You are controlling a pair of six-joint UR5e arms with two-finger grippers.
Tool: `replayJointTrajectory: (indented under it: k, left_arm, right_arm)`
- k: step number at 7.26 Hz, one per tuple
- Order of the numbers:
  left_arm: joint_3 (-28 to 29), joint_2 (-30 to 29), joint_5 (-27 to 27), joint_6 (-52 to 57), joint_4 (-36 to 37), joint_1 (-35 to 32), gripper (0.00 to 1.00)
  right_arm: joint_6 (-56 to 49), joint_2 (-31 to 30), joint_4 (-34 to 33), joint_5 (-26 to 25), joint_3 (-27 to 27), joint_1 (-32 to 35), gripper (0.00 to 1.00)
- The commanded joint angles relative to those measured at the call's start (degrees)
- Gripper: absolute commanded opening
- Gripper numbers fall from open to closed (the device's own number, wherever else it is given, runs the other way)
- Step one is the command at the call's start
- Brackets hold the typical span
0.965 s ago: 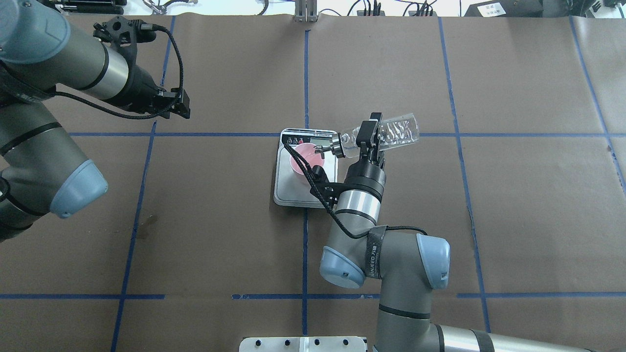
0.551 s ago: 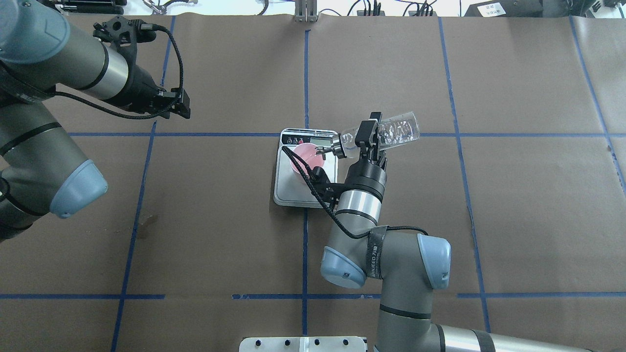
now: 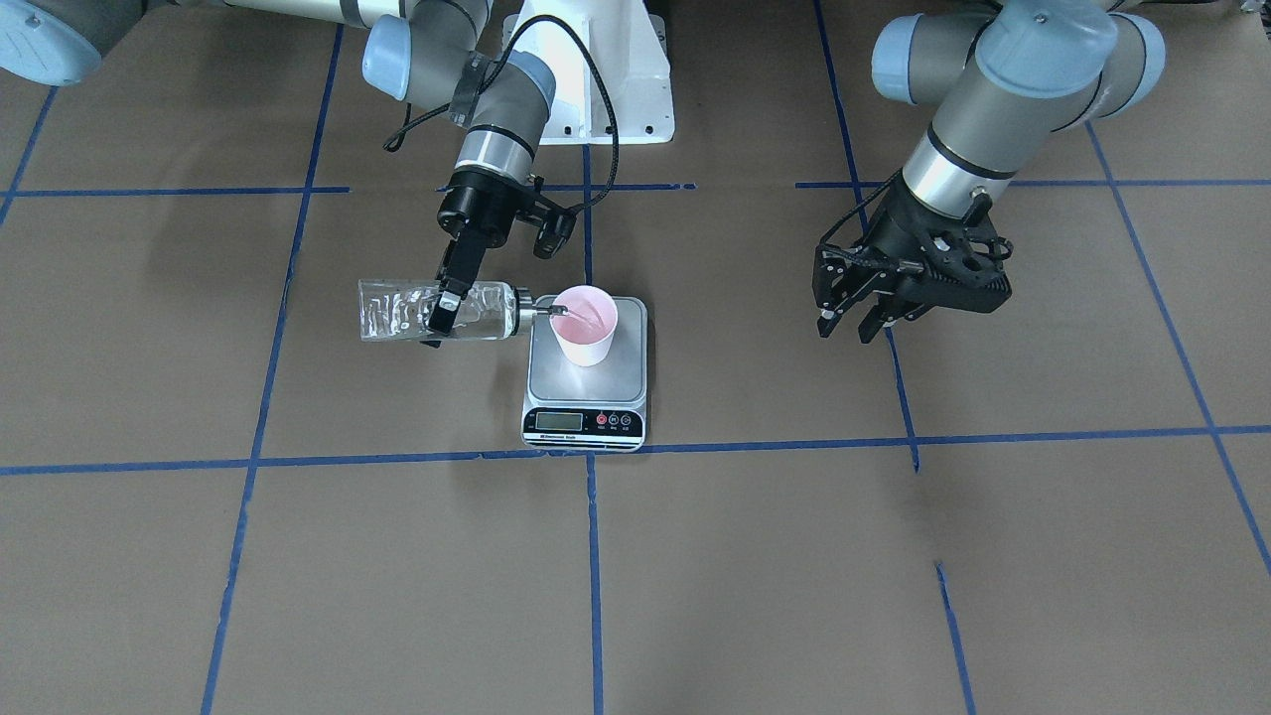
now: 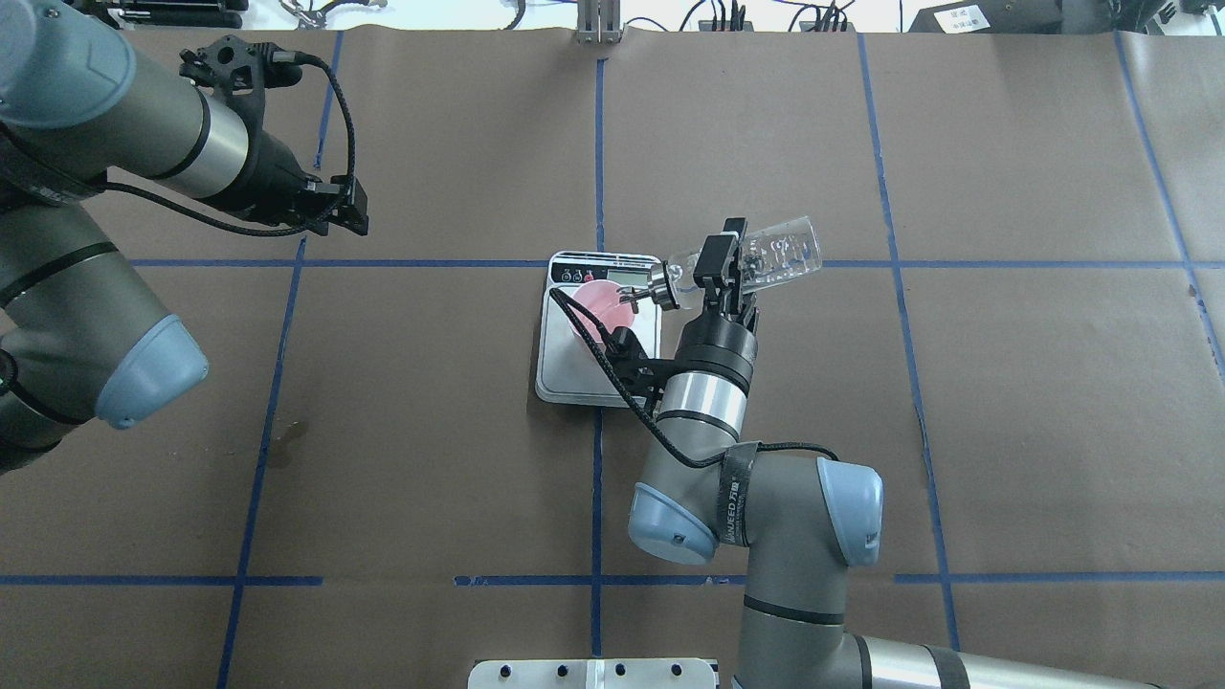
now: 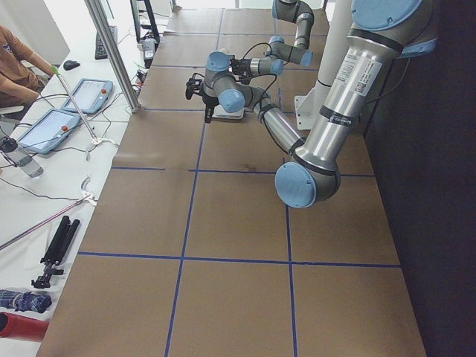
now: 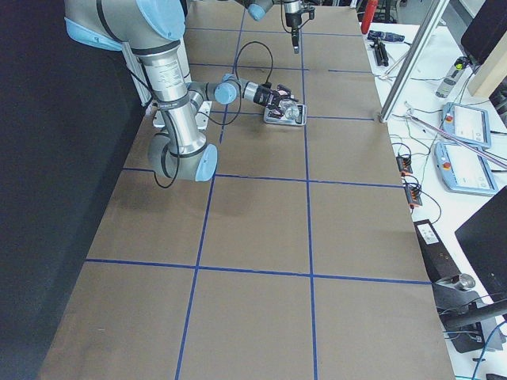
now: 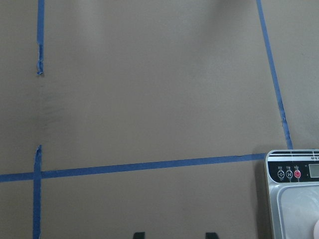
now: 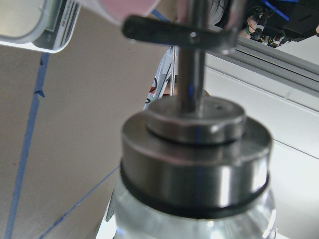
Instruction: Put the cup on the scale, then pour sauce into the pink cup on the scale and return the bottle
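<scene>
Two arms reach over a table (image 4: 1005, 431) covered in brown paper and gridded with blue tape (image 4: 597, 144).

Right gripper (image 3: 442, 310): closed on the bottle (image 3: 392, 310), gripping the glass body in the half nearer the neck. The bottle is tipped on its side, roughly level, with its base pointing away from the scale (image 3: 586, 382) and its metal cap (image 8: 197, 164) toward it. Clear sauce (image 3: 382, 320) shows through the glass. The thin spout (image 3: 541, 311) reaches the rim of the cup (image 3: 584, 328), with its tip over the pink opening. Whether liquid is running out cannot be told.

The cup stands upright at about the middle of the scale's steel platform. The scale lies flat on the paper, with its black display strip facing away from the robot and just beside a tape line. In the right wrist view the cap fills most of the frame, and the cup and a corner of the scale are blurred beyond it.

Left gripper (image 3: 847, 328): jaws partly open, holding nothing, raised above the table and well apart from the scale on the robot's left. Its wrist view looks down on paper, tape and the display end of the scale in the lower right corner.
</scene>
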Motion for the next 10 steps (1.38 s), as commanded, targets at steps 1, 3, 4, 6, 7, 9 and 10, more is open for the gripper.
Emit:
replayJointTrajectory:
  k: [1, 3, 4, 6, 7, 9, 10]
  left_arm:
    - [0.31, 0.03, 0.00, 0.07, -0.16, 0.08, 0.51]
    - [0.40, 0.03, 0.00, 0.07, -0.25, 0.08, 0.51]
    - [0.32, 0.03, 0.00, -0.02, -0.25, 0.08, 0.51]
    - [0.31, 0.03, 0.00, -0.02, -0.25, 0.08, 0.51]
    - [0.23, 0.03, 0.00, -0.02, -0.25, 0.08, 0.51]
    - [0.14, 0.03, 0.00, -0.02, -0.25, 0.08, 0.51]
    - [0.23, 0.03, 0.00, 0.07, -0.25, 0.08, 0.51]
  right_arm:
    - [0.06, 0.20, 0.36, -0.14, 0.08, 0.00, 0.00]
    - [0.41, 0.29, 0.54, -0.14, 0.17, 0.00, 0.00]
    - [0.67, 0.20, 0.63, -0.14, 0.26, 0.09, 0.00]
    - [3.99, -0.06, 3.59, 0.21, 0.35, 0.44, 0.00]
    - [8.63, -1.19, 5.97, 0.56, 0.35, 0.53, 0.00]
    - [16.64, -3.21, 10.45, 2.49, 0.43, 0.53, 0.00]
    - [17.37, -4.36, 14.82, 2.59, 0.26, 0.53, 0.00]
